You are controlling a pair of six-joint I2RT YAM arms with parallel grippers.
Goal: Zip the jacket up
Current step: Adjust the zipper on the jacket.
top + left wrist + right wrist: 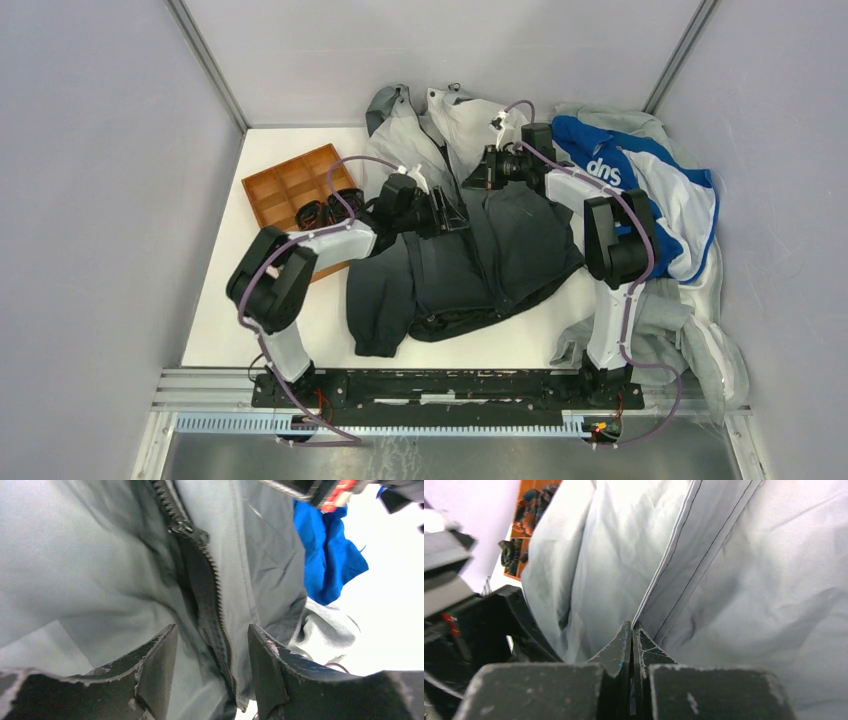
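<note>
**Jacket and grippers, mid-task.** The jacket (480, 250) lies spread at the centre of the desk (230, 320). Its hood and collar lie toward the far edge and its hem toward the near edge. The cloth fades from light grey at the collar to near black at the hem. The dark front zipper (212, 595) runs down the pale chest, with the slider (192, 532) part-way along it.

The left gripper (212, 630) is released. Its fingers (160, 660) stand apart on either side of the zipper line and grasp nothing.

The right gripper (632, 627) is clenched, with its fingers (616, 650) pressed together. The tips meet a stitched edge of the light grey cloth on the chest. Whether any cloth is pinched between them cannot be told.

A blue-and-white garment (640, 180) lies at the right edge, and an orange tray (290, 185) sits near the far-left corner.
</note>
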